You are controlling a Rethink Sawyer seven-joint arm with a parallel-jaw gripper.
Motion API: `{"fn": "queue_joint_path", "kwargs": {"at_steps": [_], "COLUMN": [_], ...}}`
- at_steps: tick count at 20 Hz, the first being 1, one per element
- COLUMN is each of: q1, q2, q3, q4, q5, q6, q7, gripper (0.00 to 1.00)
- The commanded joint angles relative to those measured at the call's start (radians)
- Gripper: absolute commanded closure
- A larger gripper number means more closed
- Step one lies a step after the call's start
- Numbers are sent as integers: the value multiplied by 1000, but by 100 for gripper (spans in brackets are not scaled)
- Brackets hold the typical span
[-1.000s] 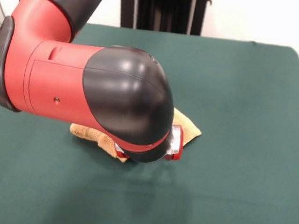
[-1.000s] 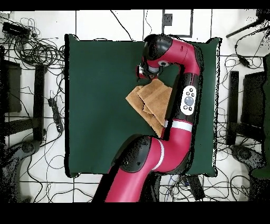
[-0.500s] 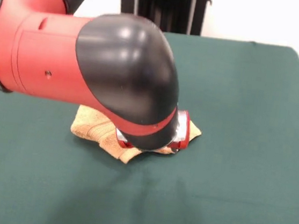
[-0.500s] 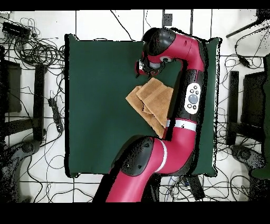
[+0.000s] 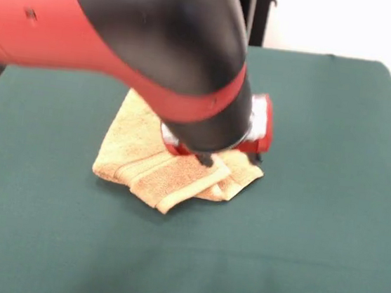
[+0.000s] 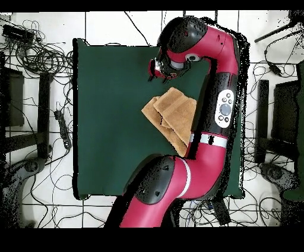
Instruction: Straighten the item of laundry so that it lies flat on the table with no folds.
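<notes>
Towel (image 6: 172,116) folded on worktop (image 6: 107,119); tool (image 6: 159,68) above and just beyond its edge, apart from it. Tool's grip state: open and empty.

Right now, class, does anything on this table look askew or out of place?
Yes: the towel is not flat. It lies folded over itself on the green table, layers overlapping and edges skewed. Nothing looks spilled or damaged.
</notes>
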Motion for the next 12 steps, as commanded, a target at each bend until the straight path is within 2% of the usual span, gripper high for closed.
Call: {"fn": "queue_joint_path", "kwargs": {"at_steps": [1, 3, 6, 10, 12], "q1": [35, 39, 42, 58, 60], "q2": [-23, 20, 78, 128, 130], "q3": [55, 58, 62, 83, 44], "q4": [112, 90, 63, 15, 40], "q5": [30, -17, -87, -205, -188], "q6": [157, 163, -21, -103, -259], "q7": [357, 284, 160, 96, 63], "gripper": [0, 0, 0, 0, 0]}}
